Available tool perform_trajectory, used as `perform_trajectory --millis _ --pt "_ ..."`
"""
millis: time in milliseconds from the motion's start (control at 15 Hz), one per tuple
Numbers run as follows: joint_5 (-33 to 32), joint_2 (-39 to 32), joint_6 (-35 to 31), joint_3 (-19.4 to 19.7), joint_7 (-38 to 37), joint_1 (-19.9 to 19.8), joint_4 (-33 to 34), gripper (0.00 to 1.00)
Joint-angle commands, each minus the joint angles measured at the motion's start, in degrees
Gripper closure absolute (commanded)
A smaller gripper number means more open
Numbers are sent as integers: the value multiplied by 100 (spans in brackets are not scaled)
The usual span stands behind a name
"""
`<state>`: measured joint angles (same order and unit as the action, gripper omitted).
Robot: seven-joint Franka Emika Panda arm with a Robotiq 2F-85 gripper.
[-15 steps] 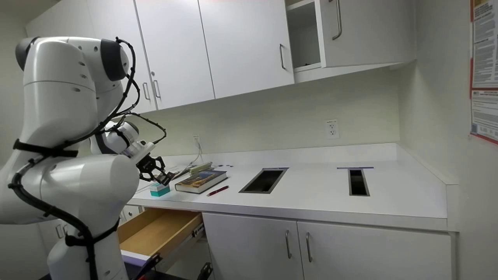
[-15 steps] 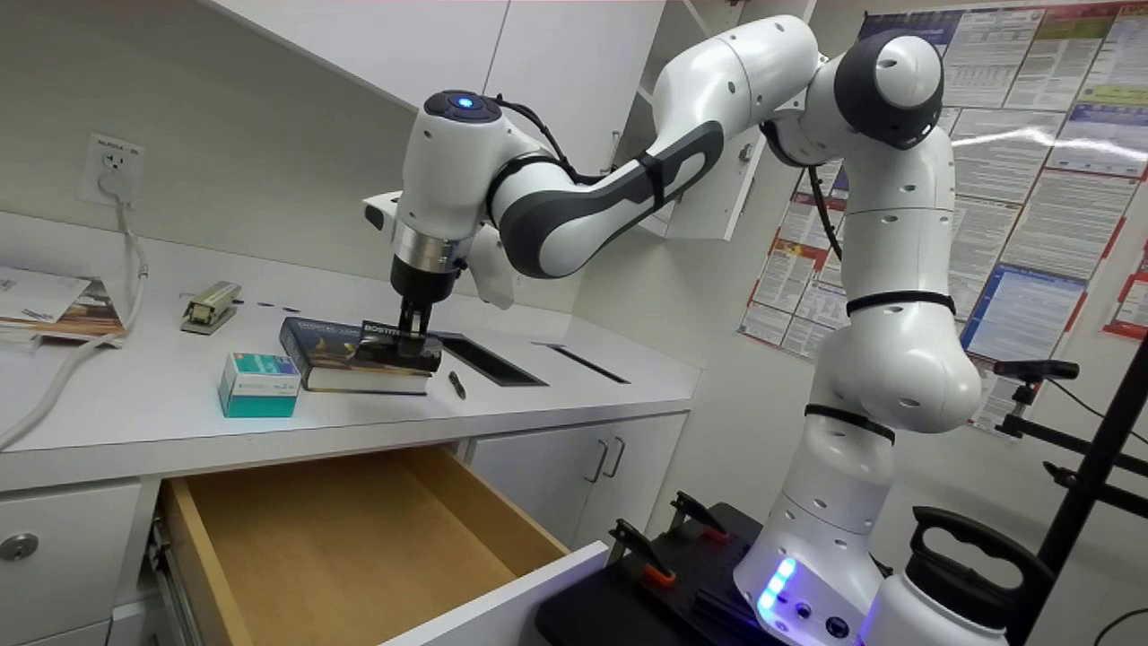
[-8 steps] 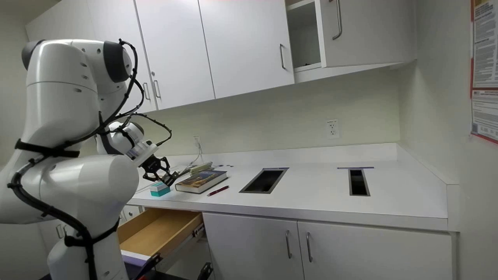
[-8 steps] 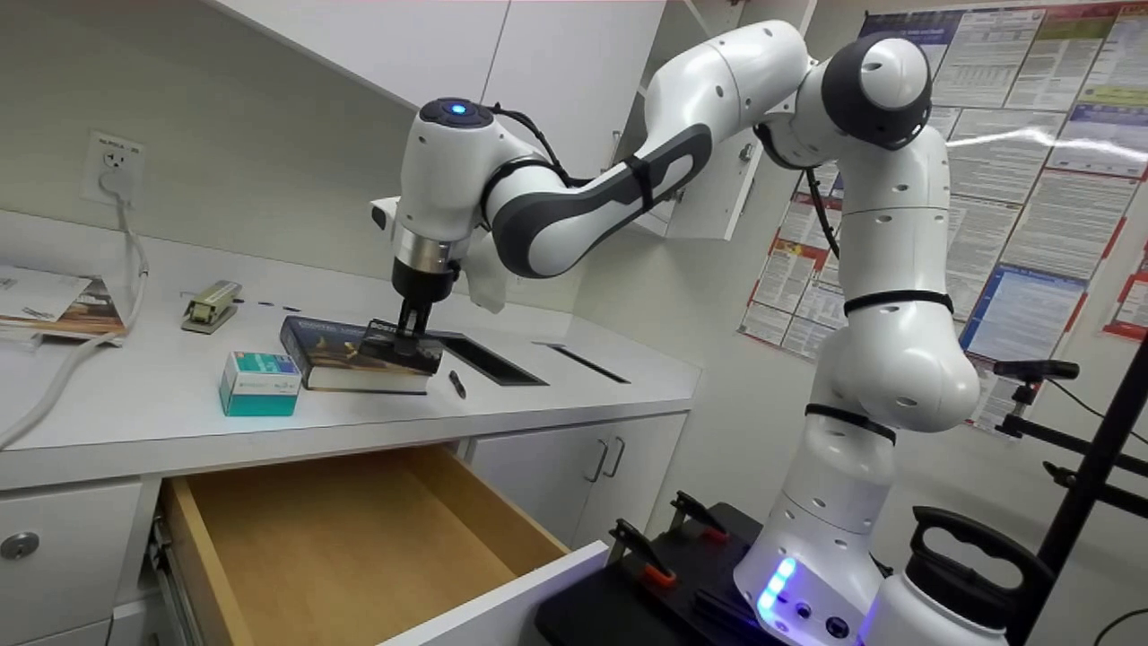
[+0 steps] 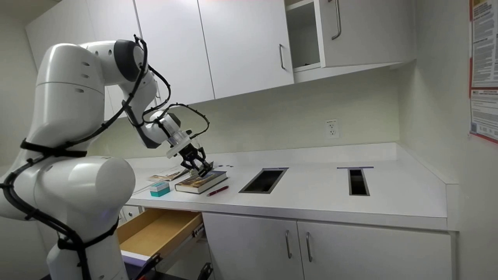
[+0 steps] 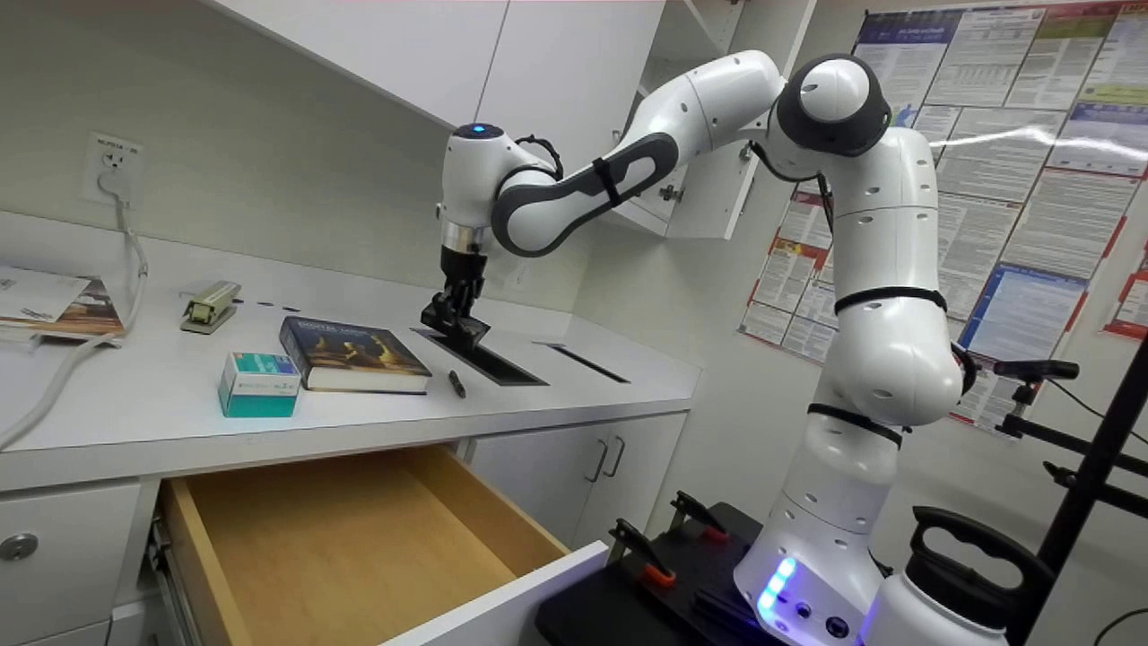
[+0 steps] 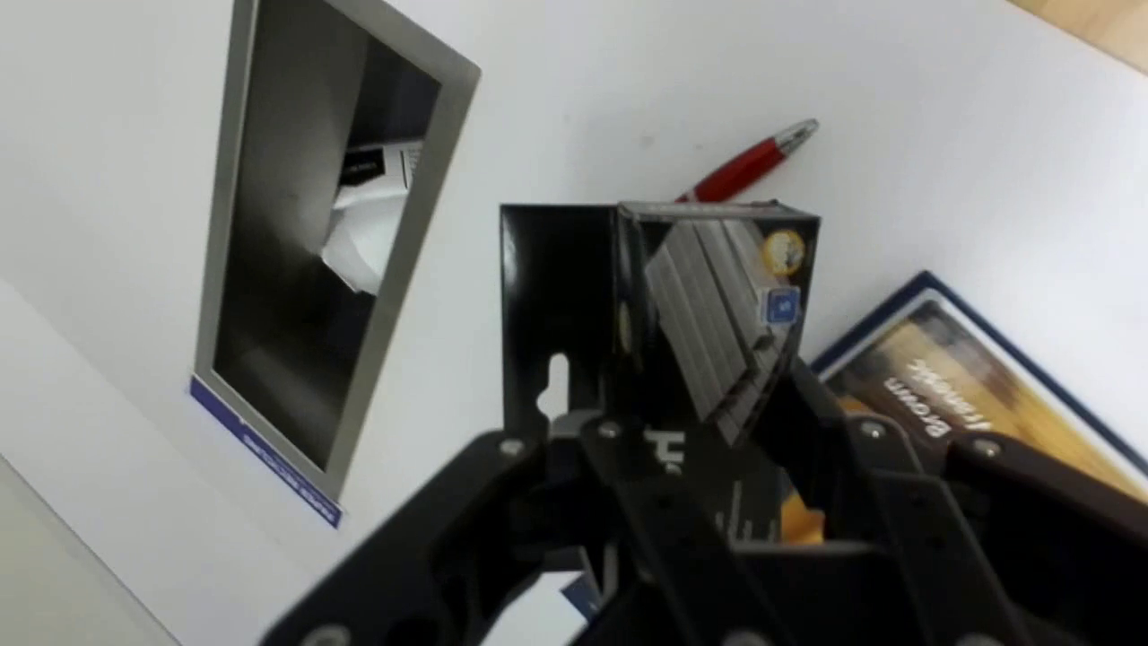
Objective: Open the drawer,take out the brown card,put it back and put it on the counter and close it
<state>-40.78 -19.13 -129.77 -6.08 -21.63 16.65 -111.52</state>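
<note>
Pinching a small black printed cardboard box [image 7: 717, 305], the pincer [image 7: 691, 417] hangs above the smooth white bench [image 5: 307, 194]. In the wrist view a red pen [image 7: 746, 170] with a silver end lies below, partly hidden by the box; a thick hardback book [image 7: 951, 377] with a picture cover lies to one side of the pincer, a metal-rimmed dark rectangular cutout [image 7: 291, 197] to the other. Farther from the pincer stands a white-and-teal carton [image 6: 258, 388], and lower still the white-fronted, light-brown wooden drawer [image 6: 359, 538] stands pulled out.
</note>
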Motion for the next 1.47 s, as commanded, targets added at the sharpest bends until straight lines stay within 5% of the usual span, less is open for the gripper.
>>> perform_trajectory --millis 0,400,467,667,733,1400 --pt "356 210 29 228 -461 -238 -87 84" --pt "422 639 -128 722 -1780 -477 -652 84" --pt "428 258 -1 635 -1301 -489 -252 59" --pt "419 410 -15 680 -1611 -544 -437 59" --pt "418 433 -15 673 -1634 -539 -460 84" --pt "3322 -834 699 1254 -732 -1776 1658 84"
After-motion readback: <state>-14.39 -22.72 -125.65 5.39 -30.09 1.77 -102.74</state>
